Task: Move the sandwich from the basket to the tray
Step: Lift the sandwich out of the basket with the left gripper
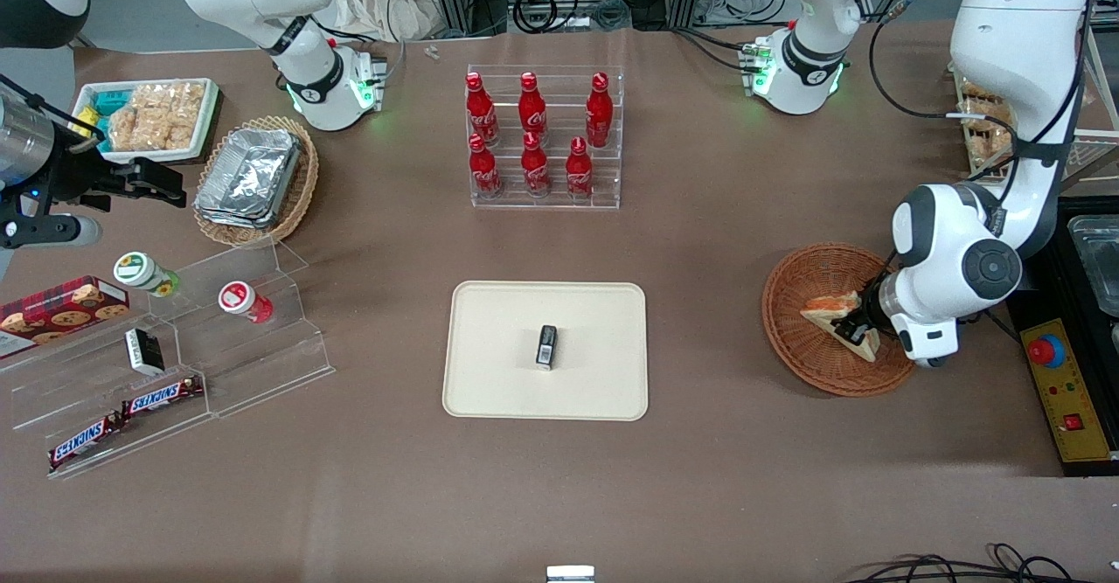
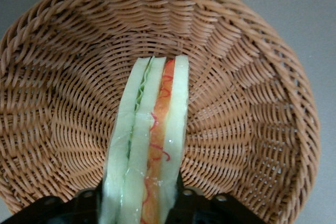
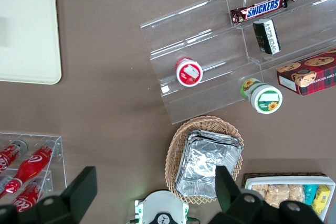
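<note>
Bread of pale beige forms the triangular sandwich (image 1: 837,310), whose red-orange and green filling shows along its cut edge; it sits inside the round, reddish-brown woven wicker basket (image 1: 791,334) at the working arm's end of the brown table (image 1: 717,478). The left arm's pincer (image 1: 855,329) is down in the basket, pinching the sandwich. In the left wrist view the wedge (image 2: 149,145) stands on edge between the black fingers (image 2: 189,200), its layers of bread, green and orange running away from the camera over the basket's woven floor (image 2: 247,129).

Well apart from the basket, at the middle of the table, lies the flat cream-beige rectangular tray (image 1: 498,382) with rounded corners and a low rim. A small black box (image 1: 546,345) stands on it near its centre. Farther from the front camera than the tray, a clear acrylic rack (image 1: 612,172) holds six red bottles (image 1: 534,142) in two rows. Toward the parked arm's end sit a lighter tan wicker basket (image 1: 302,190) stacked with silver foil trays (image 1: 249,176) and a clear stepped stand (image 1: 288,338) carrying chocolate bars (image 1: 162,397).
</note>
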